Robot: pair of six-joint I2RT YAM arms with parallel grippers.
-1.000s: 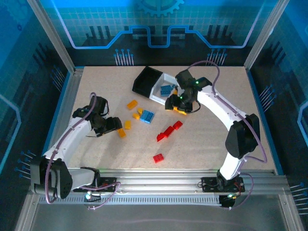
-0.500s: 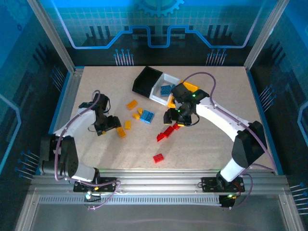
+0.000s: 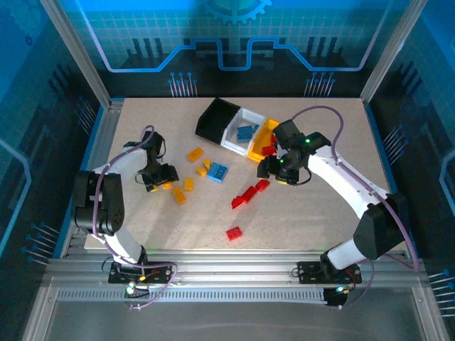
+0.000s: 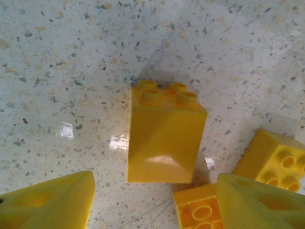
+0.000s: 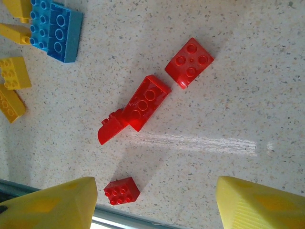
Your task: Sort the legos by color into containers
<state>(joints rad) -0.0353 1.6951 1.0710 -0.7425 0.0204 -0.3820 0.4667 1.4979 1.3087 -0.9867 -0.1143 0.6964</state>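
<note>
My left gripper [image 4: 155, 191] hangs open above a glossy yellow brick [image 4: 164, 138], centre frame: sloped face, four round studs. My right gripper [image 5: 156, 191], open too, overlooks red bricks [image 5: 145, 102].

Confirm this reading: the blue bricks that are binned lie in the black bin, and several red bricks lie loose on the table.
Wrong on the bin. The binned blue bricks lie in the white bin, the middle one, not the black bin beside it; the top external view shows this. Several red bricks do lie loose on the table.
</note>
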